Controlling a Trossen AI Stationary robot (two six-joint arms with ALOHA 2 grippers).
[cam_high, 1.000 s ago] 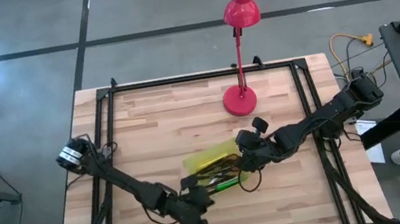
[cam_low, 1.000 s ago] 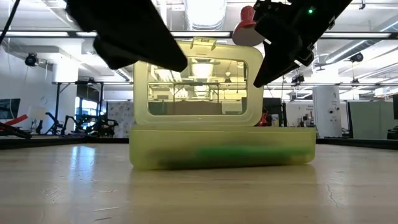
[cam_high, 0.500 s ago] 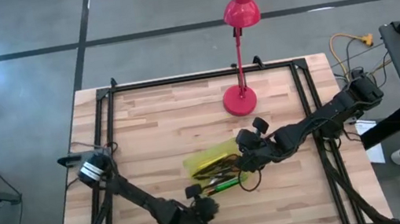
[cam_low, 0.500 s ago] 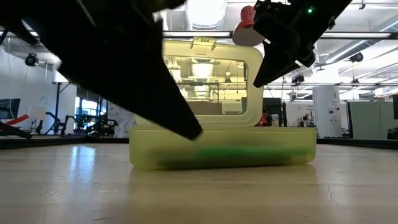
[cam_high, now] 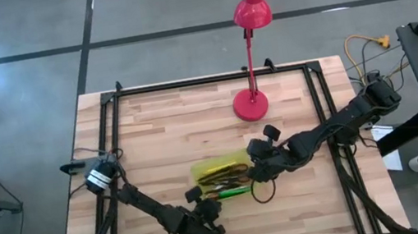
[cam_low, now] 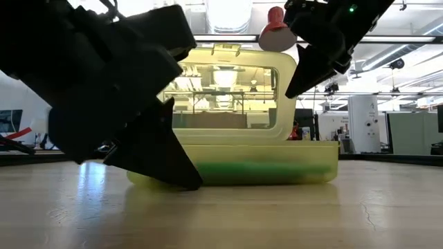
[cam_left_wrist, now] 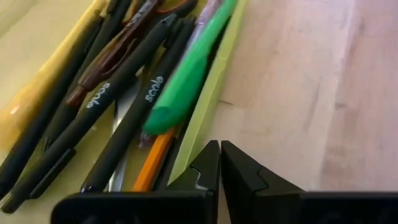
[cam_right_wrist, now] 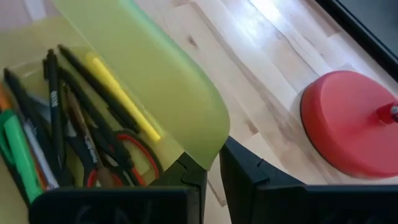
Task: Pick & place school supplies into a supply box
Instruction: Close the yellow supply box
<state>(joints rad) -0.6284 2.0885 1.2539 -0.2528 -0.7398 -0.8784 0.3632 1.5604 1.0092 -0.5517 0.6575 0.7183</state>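
Note:
The supply box (cam_high: 222, 173) is a translucent yellow-green case lying open on the table, its lid (cam_low: 221, 86) standing upright. Dark pens, a green marker (cam_left_wrist: 186, 81), a yellow pencil, an orange one and red-handled scissors (cam_right_wrist: 124, 149) lie inside. My left gripper (cam_high: 200, 196) is shut, low at the box's near long wall towards its left end. My right gripper (cam_high: 253, 175) is shut on the lid at the box's right end. My left gripper has its shut fingertips (cam_left_wrist: 214, 152) against the outer side of the box's near long wall (cam_left_wrist: 199, 124), just under the rim. It comes slanting down from the table's near side, tips close to the tabletop. My right gripper pinches the lid's free corner edge (cam_right_wrist: 208, 146) between its two fingers, coming from the table's right. The lid stands upright on its hinge while the box's bottom rests on the table.
A red desk lamp stands behind the box, its round base (cam_high: 250, 104) on the far half of the table and its head (cam_high: 251, 7) past the far edge. Bare wood lies to the left and near side (cam_high: 126, 229).
My left gripper has swung in from the near side and come down in front of the box's left end, staying shut. The box has slid a little toward the table's left. My right gripper has kept its hold on the upright lid.

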